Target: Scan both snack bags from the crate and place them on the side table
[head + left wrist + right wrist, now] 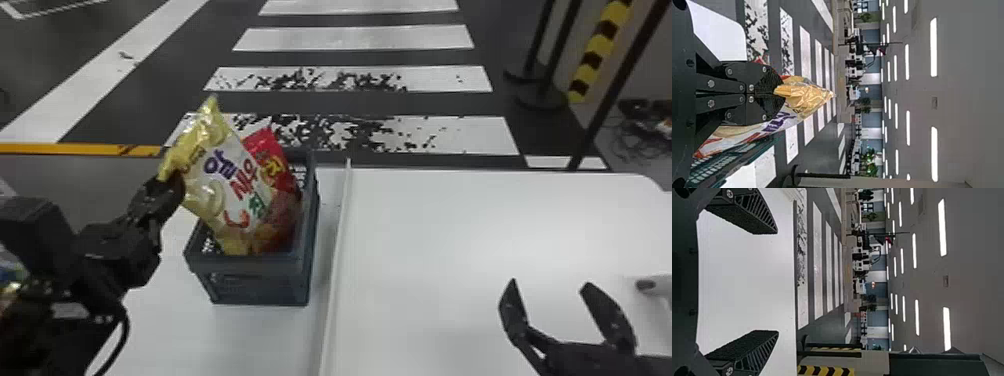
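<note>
My left gripper (172,182) is shut on the upper left edge of the yellow and white snack bag (222,175). That bag leans tilted, its lower end inside the grey crate (252,265). Behind it, a red snack bag (270,150) stands in the crate, partly covered. In the left wrist view the closed left gripper (779,93) pinches the yellow bag's crinkled corner (805,94). Over the white side table (450,225), well to the right of the crate, my right gripper (545,290) stands open and holds nothing; the right wrist view shows the right gripper (777,282) with its fingers wide apart.
A raised white edge (340,240) runs between the crate's table and the side table. The end of a grey object (655,285) shows at the far right. Beyond the tables are posts (542,95) and a striped floor (360,37).
</note>
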You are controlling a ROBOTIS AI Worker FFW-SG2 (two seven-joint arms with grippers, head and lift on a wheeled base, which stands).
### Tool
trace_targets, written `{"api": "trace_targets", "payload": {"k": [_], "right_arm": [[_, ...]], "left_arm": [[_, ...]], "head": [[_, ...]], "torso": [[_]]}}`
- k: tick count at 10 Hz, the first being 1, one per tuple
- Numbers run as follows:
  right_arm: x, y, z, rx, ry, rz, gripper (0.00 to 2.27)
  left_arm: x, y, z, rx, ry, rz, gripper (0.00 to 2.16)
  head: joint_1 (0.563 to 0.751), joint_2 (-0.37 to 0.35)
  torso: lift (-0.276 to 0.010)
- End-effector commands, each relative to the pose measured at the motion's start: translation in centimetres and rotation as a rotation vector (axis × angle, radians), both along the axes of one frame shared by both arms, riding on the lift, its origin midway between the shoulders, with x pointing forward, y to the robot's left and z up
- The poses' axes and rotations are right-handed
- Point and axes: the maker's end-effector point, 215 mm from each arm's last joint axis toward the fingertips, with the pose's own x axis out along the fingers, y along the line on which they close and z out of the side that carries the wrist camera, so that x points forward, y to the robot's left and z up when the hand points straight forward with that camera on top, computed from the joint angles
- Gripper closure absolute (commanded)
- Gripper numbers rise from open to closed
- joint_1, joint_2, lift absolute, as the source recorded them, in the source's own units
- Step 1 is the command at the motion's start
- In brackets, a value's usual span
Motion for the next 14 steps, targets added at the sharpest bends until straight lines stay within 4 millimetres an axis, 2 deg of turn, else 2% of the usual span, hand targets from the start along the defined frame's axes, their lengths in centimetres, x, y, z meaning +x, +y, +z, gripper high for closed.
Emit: {"api": "trace_targets", "payload": {"k": [1, 5, 6, 11, 12, 14], "right_arm": [[0.1, 0.2, 0.1, 0.000, -0.002, 0.004, 0.08], [0.0, 0.7, -0.1, 0.004, 0.001, 0.009, 0.08], [0.0, 0.7, 0.0, 0.004, -0.001, 0.010, 0.08], [0.0, 0.7, -0.1, 0.004, 0.001, 0.009, 0.08], [0.0, 0.7, -0.1, 0.002, 0.001, 0.010, 0.08], [0.0, 0.6, -0.1, 0.002, 0.001, 0.010, 0.08]], "left_arm": [[-0.8, 1.1, 2.1, 0.007, -0.026, 0.022, 2.14], [-1.8, 2.2, 8.2, -0.006, -0.140, 0.067, 2.14], [-1.9, 1.9, 8.9, -0.012, -0.154, 0.059, 2.14], [-1.8, 1.9, 9.1, -0.019, -0.173, 0.059, 2.14], [-1.8, 2.2, 9.5, -0.010, -0.220, 0.060, 2.14], [-1.5, 1.0, 10.3, -0.022, -0.364, 0.040, 2.14]], "head": [[0.695, 0.124], [0.695, 0.167], [0.695, 0.172], [0.695, 0.168], [0.695, 0.167], [0.695, 0.168]], "torso": [[-0.095], [-0.095], [-0.095], [-0.095], [-0.095], [-0.095]]}}
